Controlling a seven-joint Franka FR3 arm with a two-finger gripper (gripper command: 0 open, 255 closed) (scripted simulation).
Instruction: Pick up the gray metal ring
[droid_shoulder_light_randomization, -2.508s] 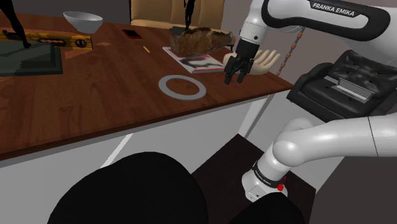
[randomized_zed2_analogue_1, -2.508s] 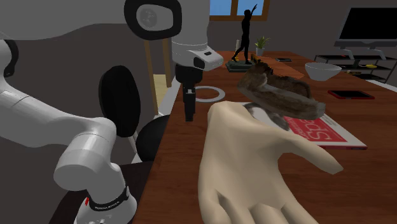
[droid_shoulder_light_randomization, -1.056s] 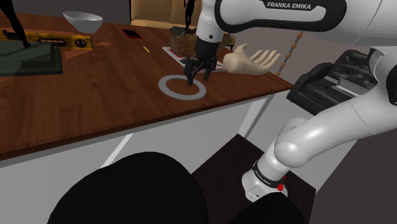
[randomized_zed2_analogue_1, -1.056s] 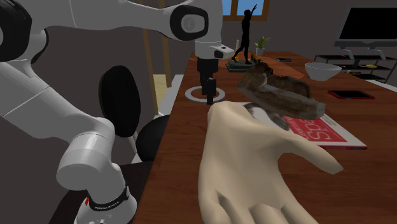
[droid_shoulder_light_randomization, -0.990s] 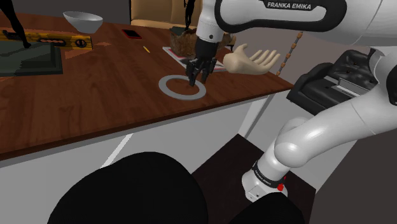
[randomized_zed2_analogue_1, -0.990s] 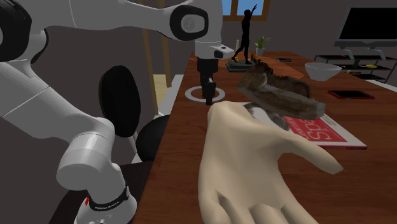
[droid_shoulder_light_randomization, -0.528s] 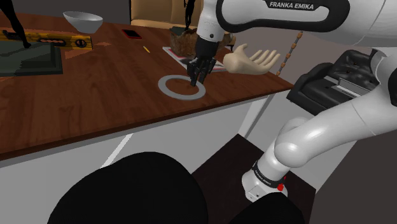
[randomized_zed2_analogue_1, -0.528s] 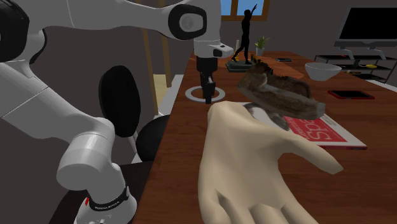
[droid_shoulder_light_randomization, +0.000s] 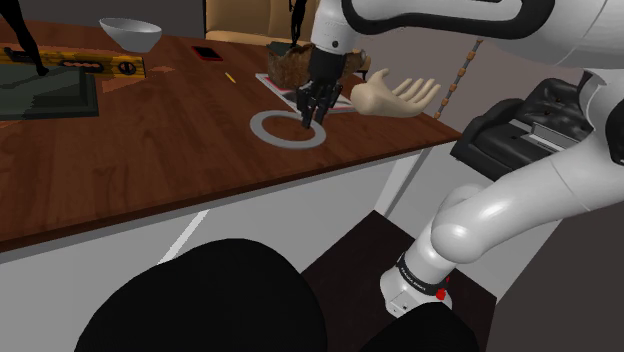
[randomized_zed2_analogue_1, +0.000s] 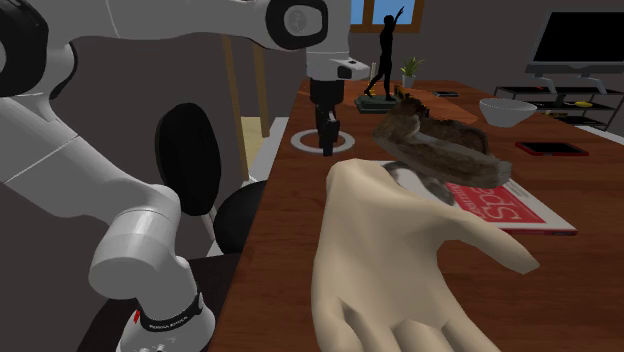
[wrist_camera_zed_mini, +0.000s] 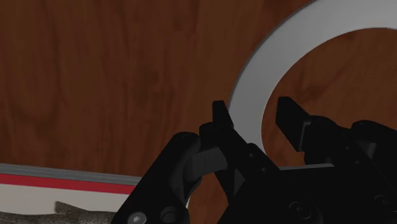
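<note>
While I monitor the feed from afar, the arm's black gripper (droid_shoulder_light_randomization: 310, 112) stands nearly upright over the brown wooden table (droid_shoulder_light_randomization: 170, 140). Its two fingers (wrist_camera_zed_mini: 221, 121) are drawn narrow, clasping the flat band of the grey ring (droid_shoulder_light_randomization: 264, 128) on the side nearest a pale mannequin hand (droid_shoulder_light_randomization: 398, 97). In the wrist view the gripper (wrist_camera_zed_mini: 254, 118) has one finger outside the ring (wrist_camera_zed_mini: 286, 44) and the other inside its opening, both against the band. I cannot tell whether the ring rests on the wood or hangs just clear of it. The second exterior view shows the gripper (randomized_zed2_analogue_1: 328, 146) and ring (randomized_zed2_analogue_1: 300, 141) near the table's edge, beyond the mannequin hand (randomized_zed2_analogue_1: 400, 270) and a red-and-white magazine (randomized_zed2_analogue_1: 505, 205). A grey bowl (droid_shoulder_light_randomization: 130, 33) sits well apart at the table's far side.
</note>
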